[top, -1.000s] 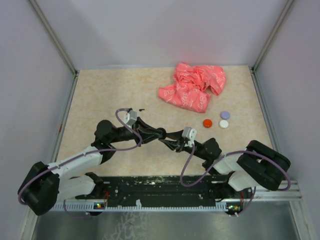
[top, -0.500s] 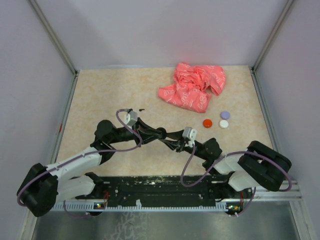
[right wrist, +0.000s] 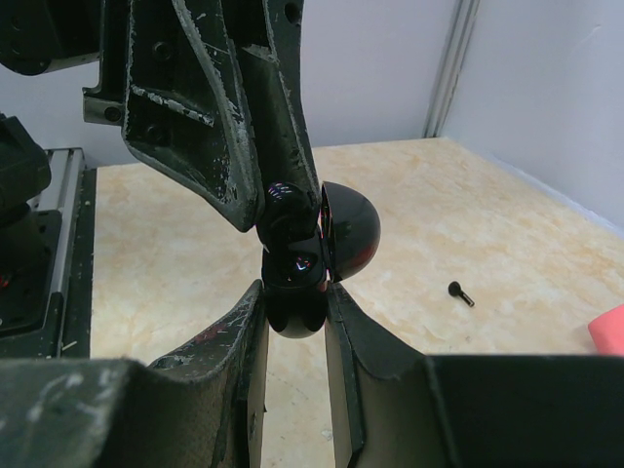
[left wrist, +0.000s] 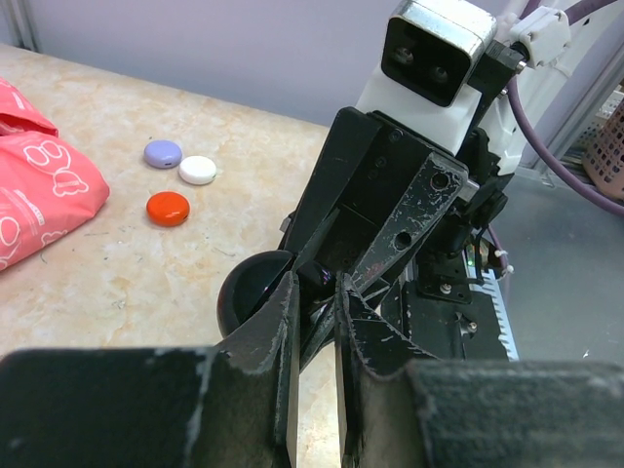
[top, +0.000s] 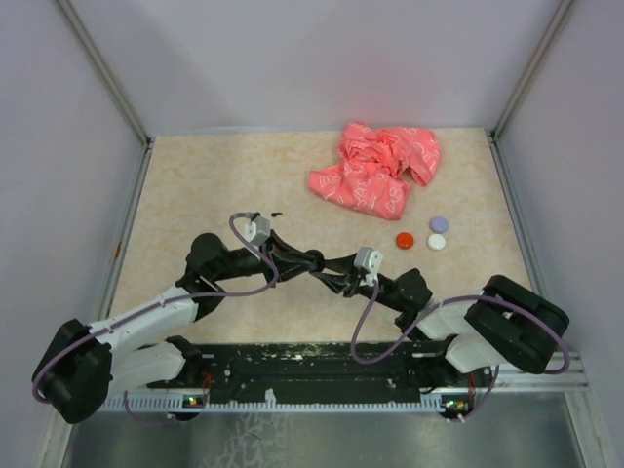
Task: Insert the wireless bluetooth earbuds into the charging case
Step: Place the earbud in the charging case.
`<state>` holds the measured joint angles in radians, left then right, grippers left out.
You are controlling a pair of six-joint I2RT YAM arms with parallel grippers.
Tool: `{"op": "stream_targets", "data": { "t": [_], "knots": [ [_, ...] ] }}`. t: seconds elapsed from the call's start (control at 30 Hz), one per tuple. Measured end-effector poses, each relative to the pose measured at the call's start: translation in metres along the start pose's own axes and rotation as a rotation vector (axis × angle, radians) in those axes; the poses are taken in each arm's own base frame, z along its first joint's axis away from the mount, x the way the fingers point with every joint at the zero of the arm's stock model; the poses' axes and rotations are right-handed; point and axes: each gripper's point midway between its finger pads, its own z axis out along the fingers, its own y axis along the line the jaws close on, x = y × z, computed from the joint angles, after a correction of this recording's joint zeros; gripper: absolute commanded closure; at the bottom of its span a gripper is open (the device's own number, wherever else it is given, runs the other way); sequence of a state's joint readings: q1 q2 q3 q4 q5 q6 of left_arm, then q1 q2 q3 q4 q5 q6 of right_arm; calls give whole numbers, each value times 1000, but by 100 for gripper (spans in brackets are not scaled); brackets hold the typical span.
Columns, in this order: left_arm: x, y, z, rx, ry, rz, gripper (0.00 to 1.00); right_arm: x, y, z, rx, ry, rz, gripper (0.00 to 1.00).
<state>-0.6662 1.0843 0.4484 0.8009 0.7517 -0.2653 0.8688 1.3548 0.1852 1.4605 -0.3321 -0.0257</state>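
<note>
One loose earbud (right wrist: pixel 460 292) well apart, R fingers (right wrist: pixel 292 297) clamp black charging case (right wrist: pixel 349 232), L fingers (left wrist: pixel 314 307) closed against it.

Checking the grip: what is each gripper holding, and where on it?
The right gripper clamps the glossy black case by its lower body. The left gripper is shut at the case's top; what it pinches cannot be told.

The only print in sight is white marking on the crumpled pink bag (left wrist: pixel 44 190). In the left wrist view, its near fold carries rounded white outlines that look like an 0 and an 8, too broken by creases to read as a word. From above, the bag's print is only a blur.
</note>
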Motion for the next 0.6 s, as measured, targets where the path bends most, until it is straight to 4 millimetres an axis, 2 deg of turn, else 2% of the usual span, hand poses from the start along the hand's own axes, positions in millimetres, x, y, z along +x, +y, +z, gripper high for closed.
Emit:
{"op": "stream_targets", "data": {
  "t": [0.23, 0.6],
  "knots": [
    [0, 2, 0, -16, 12, -9, 79, 0, 0, 0, 3, -1, 4, 100],
    [0, 4, -2, -45, 20, -11, 81, 1, -1, 0, 9, 3, 12, 100]
  ]
}}
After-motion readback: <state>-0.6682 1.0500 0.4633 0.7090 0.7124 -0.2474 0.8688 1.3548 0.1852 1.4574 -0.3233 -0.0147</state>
